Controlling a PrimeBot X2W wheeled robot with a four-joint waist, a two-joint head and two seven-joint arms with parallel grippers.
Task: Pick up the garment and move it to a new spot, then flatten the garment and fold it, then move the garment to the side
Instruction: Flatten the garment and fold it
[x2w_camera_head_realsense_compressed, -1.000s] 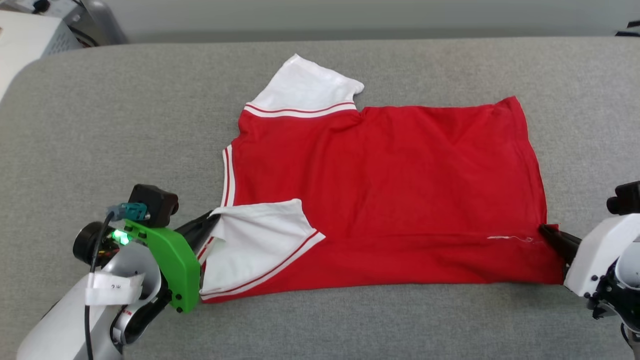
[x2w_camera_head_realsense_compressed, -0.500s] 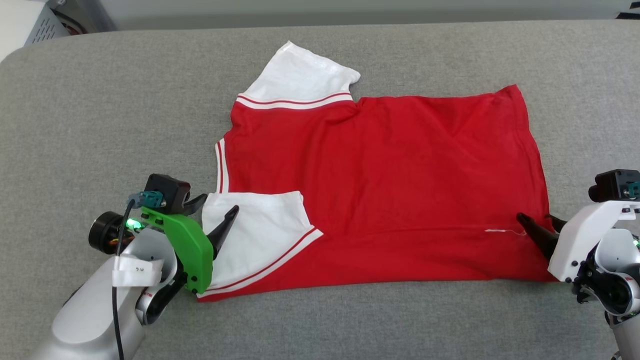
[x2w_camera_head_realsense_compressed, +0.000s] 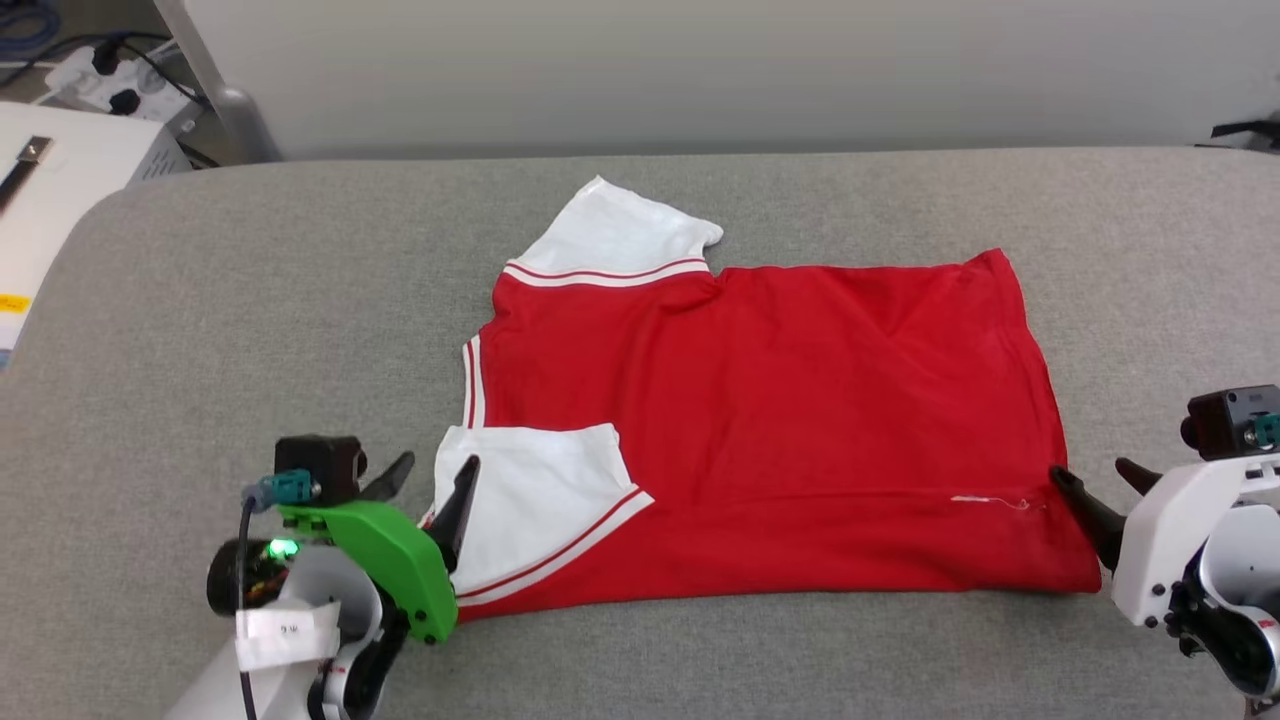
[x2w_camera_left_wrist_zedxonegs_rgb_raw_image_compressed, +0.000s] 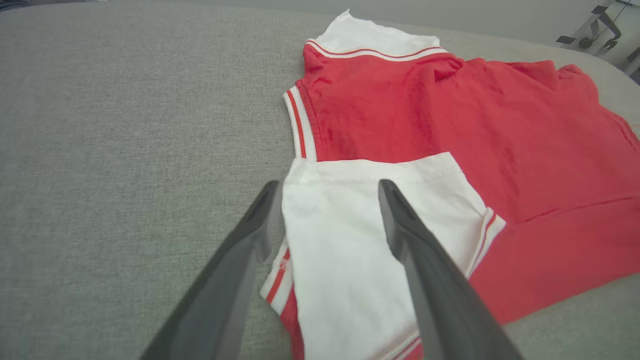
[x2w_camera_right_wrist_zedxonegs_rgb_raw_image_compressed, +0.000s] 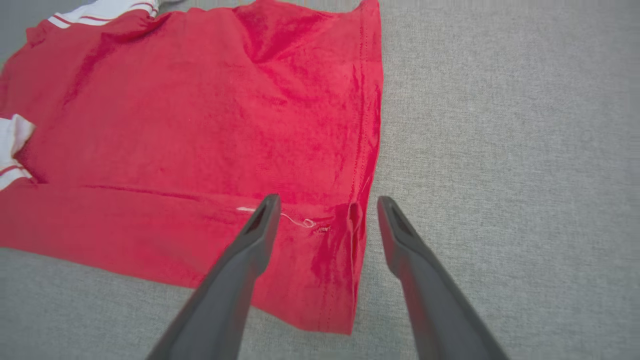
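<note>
The garment (x2w_camera_head_realsense_compressed: 780, 400) lies flat on the grey surface, plain red side up, its near long edge folded over the body with one white sleeve (x2w_camera_head_realsense_compressed: 530, 500) on top; the other sleeve sticks out at the far side. No lettering shows. My left gripper (x2w_camera_head_realsense_compressed: 435, 475) stands open at the near-left corner, its fingers astride the folded sleeve's edge (x2w_camera_left_wrist_zedxonegs_rgb_raw_image_compressed: 340, 225). My right gripper (x2w_camera_head_realsense_compressed: 1095, 480) is open at the near-right hem corner (x2w_camera_right_wrist_zedxonegs_rgb_raw_image_compressed: 345, 225), holding nothing.
The grey padded table (x2w_camera_head_realsense_compressed: 250, 330) extends around the shirt on all sides. A white unit (x2w_camera_head_realsense_compressed: 50, 190) with cables sits beyond the table's far left corner, and a pale wall runs behind the table.
Both grippers have let go of the folded edge and opened, drawing back a little toward me. The head camera has tilted, shifting the whole picture downward.
</note>
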